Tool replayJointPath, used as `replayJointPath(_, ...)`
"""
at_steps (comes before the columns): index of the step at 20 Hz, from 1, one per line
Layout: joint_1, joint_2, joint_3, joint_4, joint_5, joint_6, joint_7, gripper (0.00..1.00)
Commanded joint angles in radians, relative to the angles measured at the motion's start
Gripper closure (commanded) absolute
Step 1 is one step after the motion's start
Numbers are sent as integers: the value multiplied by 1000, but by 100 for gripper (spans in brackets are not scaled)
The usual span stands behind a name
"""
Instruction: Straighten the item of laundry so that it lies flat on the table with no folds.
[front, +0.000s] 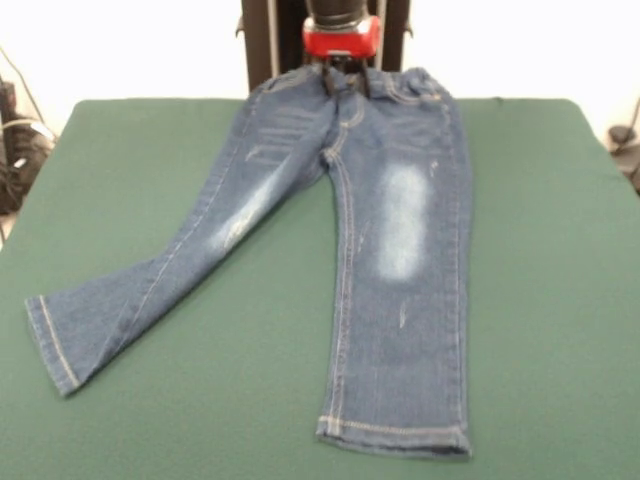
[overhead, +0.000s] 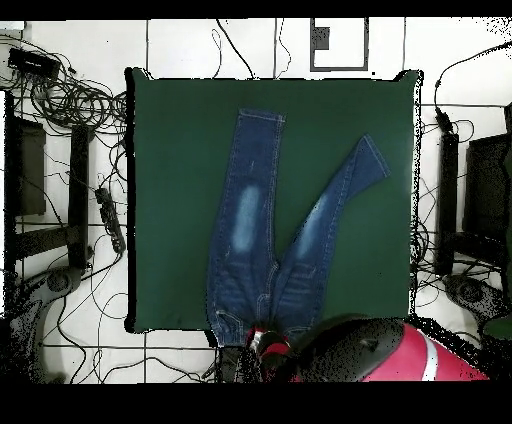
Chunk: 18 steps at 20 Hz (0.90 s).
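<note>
At table (front: 560, 300) edge, jeans (front: 400, 230) waistband overhanging.

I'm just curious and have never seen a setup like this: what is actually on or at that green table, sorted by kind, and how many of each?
Blue denim jeans with faded patches, spread out with both legs apart: 1
Large table covered in dark green cloth: 1
Red and black robot arm, at the waistband end of the jeans: 1
Total: 3
</note>
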Motion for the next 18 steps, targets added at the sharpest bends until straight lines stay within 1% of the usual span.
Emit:
replayJointPath(1,-24,42,-56,-201,-38,300,-73,0)
replayJointPath(4,-27,31,-45,-197,-55,316,-53,0)
replayJointPath(6,-10,26,-54,-188,-53,302,-25,0)
replayJointPath(7,16,30,-65,-188,-41,277,3,0)
replayJointPath(9,89,2,-90,-181,7,254,53,0)
replayJointPath(10,120,-19,-91,-182,25,267,61,0)
replayJointPath(11,158,-45,-102,-182,47,269,73,0)
replayJointPath(13,205,-114,-109,-164,93,275,106,0)
replayJointPath(14,222,-159,-108,-160,94,267,104,0)
replayJointPath(15,188,-217,-58,-143,75,275,85,0)
replayJointPath(16,147,-286,7,-125,60,348,46,0)
replayJointPath(18,77,-401,117,-90,82,486,-9,0)
